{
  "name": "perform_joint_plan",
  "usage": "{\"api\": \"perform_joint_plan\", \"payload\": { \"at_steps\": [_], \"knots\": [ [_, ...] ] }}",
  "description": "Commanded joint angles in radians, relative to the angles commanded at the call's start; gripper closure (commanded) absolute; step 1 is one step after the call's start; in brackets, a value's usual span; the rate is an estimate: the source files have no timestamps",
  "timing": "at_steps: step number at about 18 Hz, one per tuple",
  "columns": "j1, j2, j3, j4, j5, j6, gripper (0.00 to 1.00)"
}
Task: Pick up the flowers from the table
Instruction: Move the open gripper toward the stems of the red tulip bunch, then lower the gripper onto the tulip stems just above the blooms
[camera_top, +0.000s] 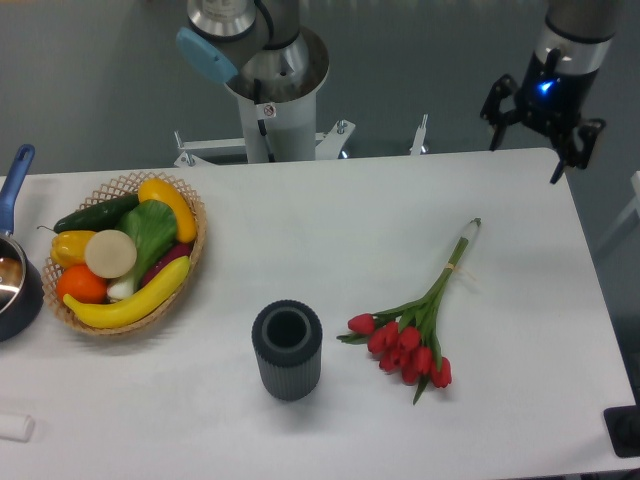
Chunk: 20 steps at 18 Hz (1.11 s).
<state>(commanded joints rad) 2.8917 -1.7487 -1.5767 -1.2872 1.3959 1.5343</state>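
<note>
White and smooth, the table (300, 230) fills most of the view, with a grey floor beyond its far edge and the arm's grey pedestal (272, 100) standing behind it. On the tabletop's right half lie the flowers (415, 325), a bunch of red tulips with heads pointing toward the near edge and tied green stems running up toward the far right corner. Just left of the blooms, apart from them, stands a dark ribbed cylinder (287, 350), upright with its mouth open. Near the left edge sits a wicker basket (190, 255) heaped with fruit and vegetables, and a dark pan with a blue handle (15, 270) pokes in at the left edge. Above the far right corner hangs the gripper (539, 145), well apart from the flowers, its black fingers (494, 104) spread wide and holding nothing; a blue light glows on its body.
</note>
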Motion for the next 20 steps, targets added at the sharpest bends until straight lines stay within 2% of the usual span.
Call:
{"api": "perform_joint_plan", "payload": {
  "at_steps": [4, 6, 9, 11, 20],
  "knots": [
    [-0.049, -0.032, -0.017, 0.026, -0.002, -0.061, 0.0],
    [-0.061, -0.057, -0.037, 0.092, 0.005, -0.098, 0.0],
    [-0.063, -0.058, -0.12, 0.192, 0.006, -0.1, 0.0],
    [-0.065, -0.077, -0.147, 0.242, 0.006, -0.103, 0.0],
    [-0.117, -0.19, -0.152, 0.279, 0.005, -0.154, 0.0]
  ]
}}
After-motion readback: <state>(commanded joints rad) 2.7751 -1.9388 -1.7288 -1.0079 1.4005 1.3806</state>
